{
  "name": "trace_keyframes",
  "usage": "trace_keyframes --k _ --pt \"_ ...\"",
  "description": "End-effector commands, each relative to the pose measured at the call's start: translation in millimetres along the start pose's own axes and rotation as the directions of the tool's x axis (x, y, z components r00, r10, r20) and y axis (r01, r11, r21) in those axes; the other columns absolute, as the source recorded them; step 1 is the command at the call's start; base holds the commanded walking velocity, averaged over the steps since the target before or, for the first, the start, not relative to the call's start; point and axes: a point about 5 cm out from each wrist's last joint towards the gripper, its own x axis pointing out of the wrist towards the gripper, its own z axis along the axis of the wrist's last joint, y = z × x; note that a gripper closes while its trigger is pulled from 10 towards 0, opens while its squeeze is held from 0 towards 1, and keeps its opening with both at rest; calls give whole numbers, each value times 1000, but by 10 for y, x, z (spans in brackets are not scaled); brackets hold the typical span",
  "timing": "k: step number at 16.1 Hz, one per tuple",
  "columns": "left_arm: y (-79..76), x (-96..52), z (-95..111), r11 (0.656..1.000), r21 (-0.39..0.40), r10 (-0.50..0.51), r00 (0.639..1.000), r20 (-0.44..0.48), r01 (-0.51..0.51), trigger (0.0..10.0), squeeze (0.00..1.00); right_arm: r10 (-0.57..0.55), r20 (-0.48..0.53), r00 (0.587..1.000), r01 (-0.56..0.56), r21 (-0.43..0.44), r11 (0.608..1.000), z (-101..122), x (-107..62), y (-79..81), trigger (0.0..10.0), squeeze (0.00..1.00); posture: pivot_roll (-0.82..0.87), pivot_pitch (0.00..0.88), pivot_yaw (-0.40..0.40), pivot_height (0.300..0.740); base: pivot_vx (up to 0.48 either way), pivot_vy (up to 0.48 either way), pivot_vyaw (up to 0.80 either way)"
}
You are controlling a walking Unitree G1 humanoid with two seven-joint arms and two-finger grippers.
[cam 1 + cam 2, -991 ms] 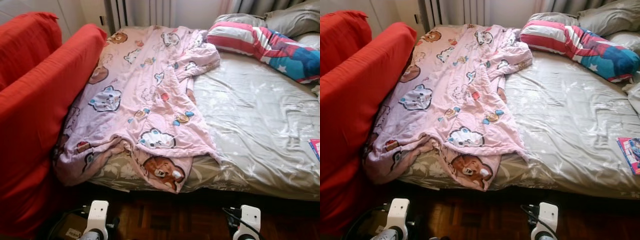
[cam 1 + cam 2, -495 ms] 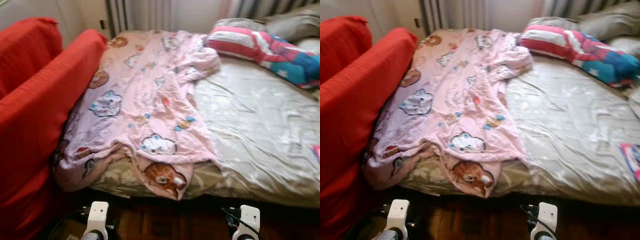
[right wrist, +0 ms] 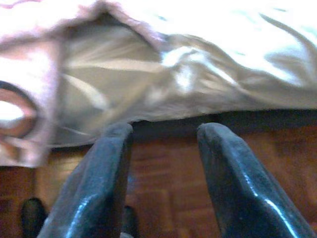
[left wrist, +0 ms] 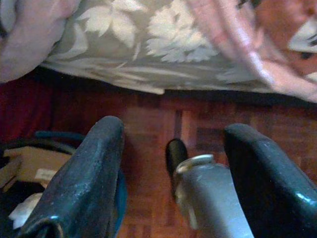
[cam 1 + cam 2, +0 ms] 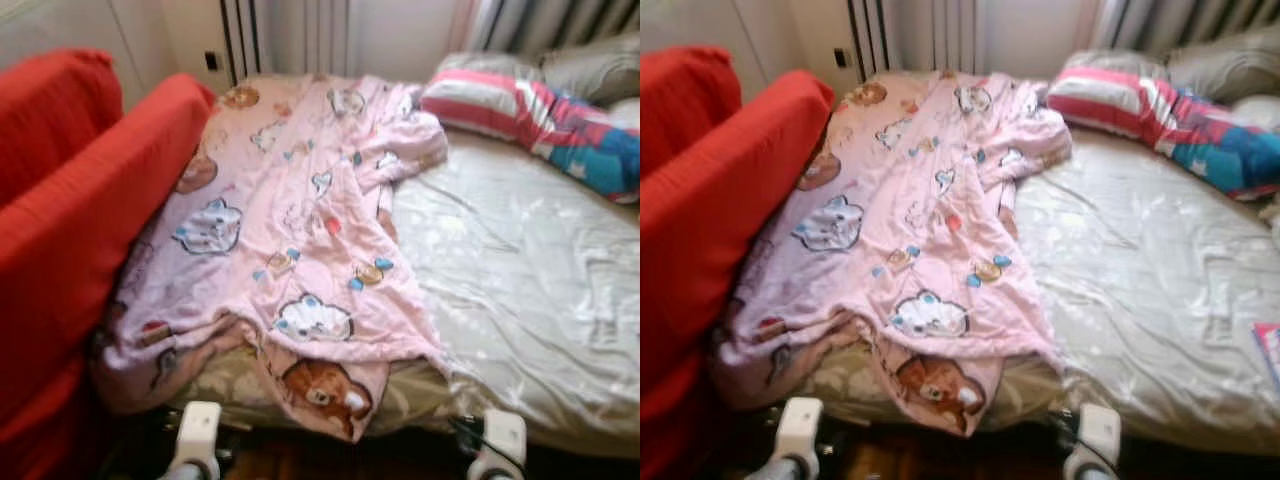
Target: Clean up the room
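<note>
Here, in the left eye view, a pink blanket (image 5: 290, 240) with bears and cats lies rumpled on the left side of the bed (image 5: 520, 290), hanging over its near edge. A red sofa (image 5: 80, 230) touches it on the left. A striped pillow (image 5: 540, 120) lies at the far right.

In the left wrist view, the left gripper (image 4: 173, 148) hangs over the wood floor (image 4: 148, 124), fingers apart and holding nothing, with the blanket just ahead.

In the right wrist view, the right gripper (image 3: 163, 163) is the same, fingers wide and empty, near the bed's edge. No writing can be read.

Red sofa (image 5: 70, 230) beside the bed.
</note>
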Motion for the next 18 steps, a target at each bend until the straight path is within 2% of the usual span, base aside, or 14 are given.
trace_keyframes --k 1,9,12,15,17,18 --pt "-1 -17 -68 1000 1 0 1000 -28 0 10000 0 -10 -36 999 10 4 1000 -110 -39 -34 10000 0 51 119 -16 740 0 0 0" --pt "8 -21 -72 1000 -2 -5 1000 -28 5 10000 0 -10 -14 1000 10 18 1000 -65 -25 -20 10000 0 49 143 -15 740 0 0 0" --pt "0 -12 -35 1000 -7 -6 1000 -6 6 10000 0 1 47 999 -2 37 999 76 15 18 10000 0 51 156 -17 740 0 0 0" --pt "-36 42 210 1000 -10 4 994 107 -3 10000 0 54 199 979 -49 -34 998 436 87 134 10000 0 43 171 -16 740 0 0 0" --pt "14 68 541 999 -41 22 965 261 -11 10000 0 100 326 940 -80 -73 994 712 102 226 10000 0 50 179 -17 740 0 0 0" --pt "35 66 737 999 -49 24 936 351 -7 10000 0 113 395 912 -83 -92 992 848 92 252 10000 0 52 180 -18 740 0 0 0"
